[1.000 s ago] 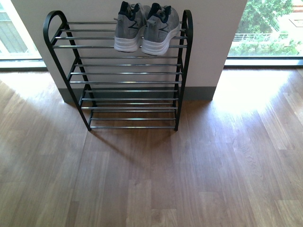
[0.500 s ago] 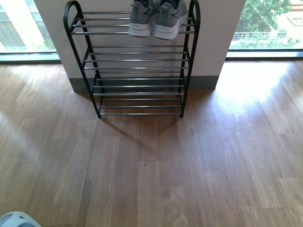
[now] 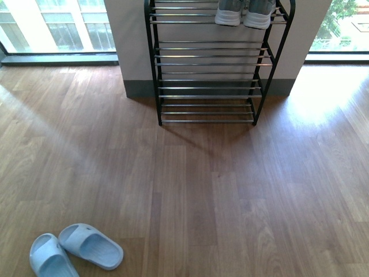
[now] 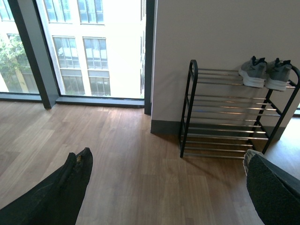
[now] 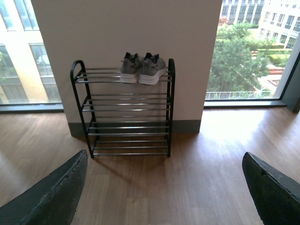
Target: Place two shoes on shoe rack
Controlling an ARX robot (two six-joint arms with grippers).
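Item: pair of pale blue rubber slide sandals (image 3: 75, 251) – on the brown wood-plank floor (image 3: 230, 190), low and far to the left in your front view, the two lying side by side and touching or nearly so, each long axis slanting from far-left to near-right. The toe end is the far-left one. Item: black-framed shoe rack with silver rods (image 3: 151, 57) – against the wall ahead and slightly right, well apart from the sandals, with the grey knit sneakers (image 3: 243, 12) on the right end of its top tier. Left gripper (image 4: 167, 154): jaws spread wide, holding nothing. Right gripper (image 5: 165, 157): the same. Neither wrist view shows the sandals. Judged from their place, your left arm is the nearer one, and the reach goes down and leftward.
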